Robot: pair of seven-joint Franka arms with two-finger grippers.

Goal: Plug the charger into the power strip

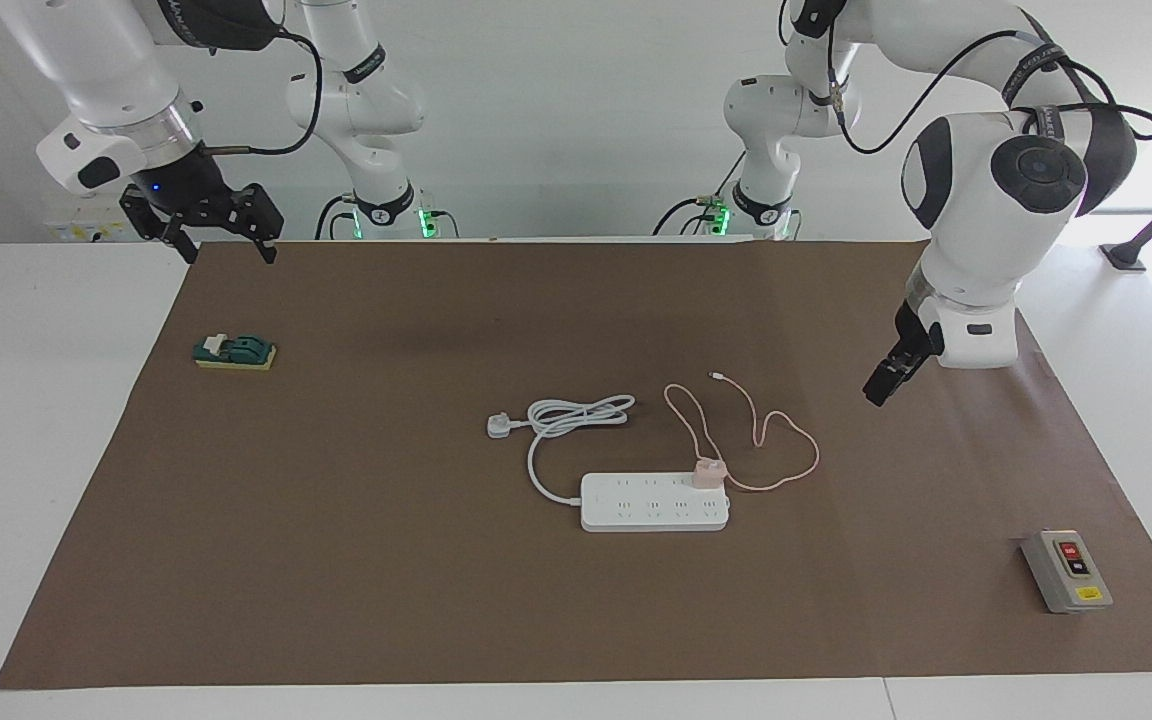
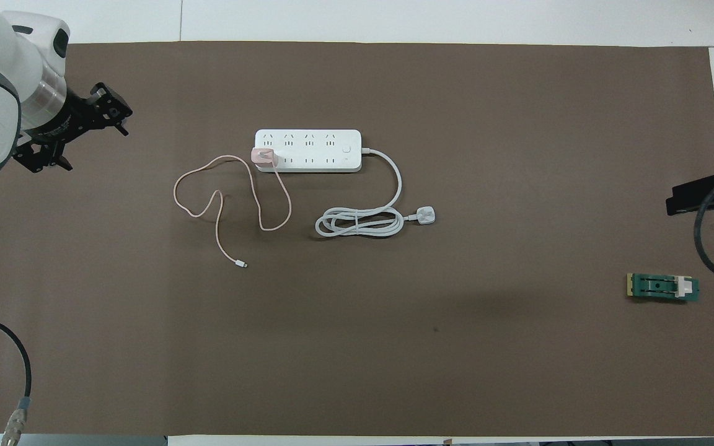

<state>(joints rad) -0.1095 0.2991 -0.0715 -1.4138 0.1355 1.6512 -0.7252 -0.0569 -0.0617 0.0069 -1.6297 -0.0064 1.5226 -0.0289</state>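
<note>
1. Pale-pink, your charger sits plugged into the power strip, at the strip's end toward the left arm, its thin cable looping over the brown mat.
2. Your left gripper hangs over bare mat toward the left arm's end, fingers spread, holding nothing.
3. Your right gripper waits over the mat's corner by the robots, released and empty.

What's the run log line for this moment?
charger: seated in power strip | left end effector: open, raised, empty | right end effector: open, waiting
</note>
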